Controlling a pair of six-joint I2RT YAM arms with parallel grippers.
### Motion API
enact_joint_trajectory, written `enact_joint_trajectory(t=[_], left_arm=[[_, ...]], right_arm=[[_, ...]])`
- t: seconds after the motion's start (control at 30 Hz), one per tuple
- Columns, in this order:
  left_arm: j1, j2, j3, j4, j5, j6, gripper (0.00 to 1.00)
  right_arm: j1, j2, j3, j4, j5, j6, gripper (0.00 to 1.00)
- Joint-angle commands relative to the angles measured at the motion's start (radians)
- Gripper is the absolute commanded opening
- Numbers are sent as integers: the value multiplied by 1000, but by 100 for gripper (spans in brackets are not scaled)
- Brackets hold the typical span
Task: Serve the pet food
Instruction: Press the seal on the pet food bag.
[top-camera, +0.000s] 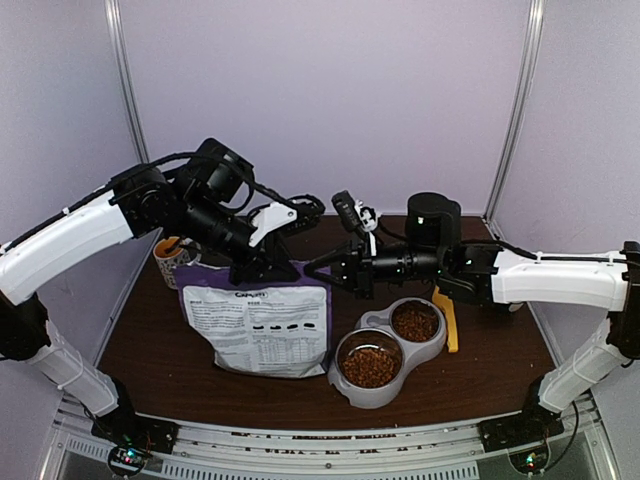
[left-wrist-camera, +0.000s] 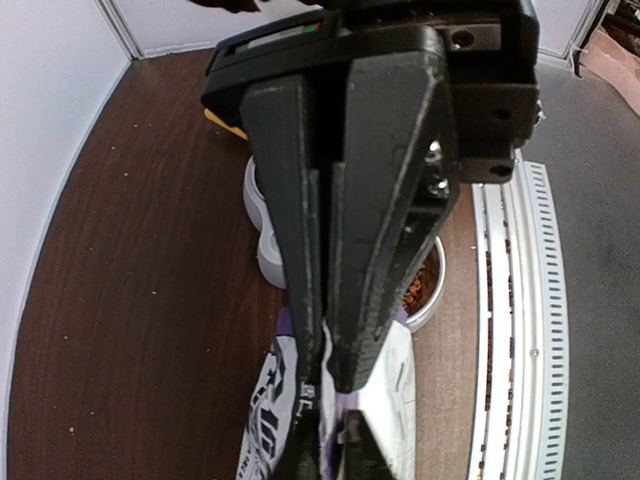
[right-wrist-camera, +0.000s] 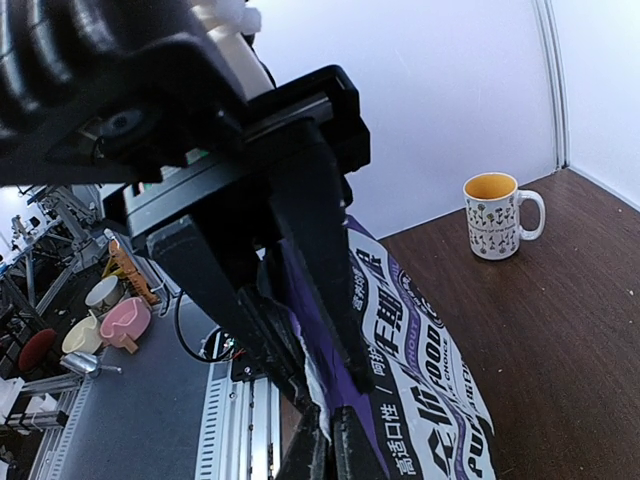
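Note:
The purple-and-white bag (top-camera: 255, 325) stands upright mid-table. My left gripper (top-camera: 268, 270) is shut on its top edge, and the white rim runs between the fingers in the left wrist view, where the gripper (left-wrist-camera: 325, 375) points down at the bag (left-wrist-camera: 275, 425). My right gripper (top-camera: 316, 267) is shut on the bag's top right corner, with the torn rim pinched in it (right-wrist-camera: 335, 385) above the printed face (right-wrist-camera: 430, 380). Pet food (top-camera: 369, 366) fills both cups of the grey double bowl (top-camera: 352, 391), partly seen as kibble (left-wrist-camera: 424, 285) past the left fingers.
A yellow scoop (top-camera: 447, 325) lies to the right of the bowl. A patterned mug (top-camera: 170, 262) stands at the back left behind the bag, also seen as the mug (right-wrist-camera: 495, 215) in the right wrist view. A metal rail (top-camera: 330, 445) runs along the table's near edge.

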Motion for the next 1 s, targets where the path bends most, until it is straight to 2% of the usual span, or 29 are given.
enact_joint_trajectory(t=[0.0, 0.07, 0.1, 0.23, 0.4, 0.5, 0.6, 0.63, 0.8, 0.83, 0.87, 0.97], left_arm=[[17, -26, -15, 21, -69, 34, 31], [33, -35, -32, 16, -88, 47, 38], [43, -40, -39, 16, -98, 50, 38], [67, -66, -59, 14, -124, 56, 30], [74, -88, -79, -22, -148, 61, 31], [75, -98, -98, -33, -161, 60, 21], [75, -107, -116, -33, -164, 56, 3], [75, -108, -123, -33, -164, 55, 0], [75, -131, -146, -29, -202, 52, 0], [75, -135, -151, -29, -216, 51, 5], [75, -139, -157, -27, -232, 49, 18], [76, -151, -177, -27, -286, 48, 27]], right_arm=[[-6, -62, -18, 30, 37, -6, 0], [-6, -64, -18, 25, 38, -8, 0], [-6, -67, -17, 23, 39, -8, 0], [-6, -76, -23, 19, 43, -11, 0], [-6, -79, -22, 14, 55, -14, 0], [-5, -78, -19, 15, 61, -14, 0], [-6, -78, -15, 15, 68, -12, 0], [-6, -76, -14, 13, 70, -13, 0], [-6, -76, -11, 16, 83, -7, 0], [-6, -77, -14, 20, 88, -6, 0], [-6, -79, -17, 24, 92, -3, 0], [-6, -83, -16, 31, 94, 0, 0]])
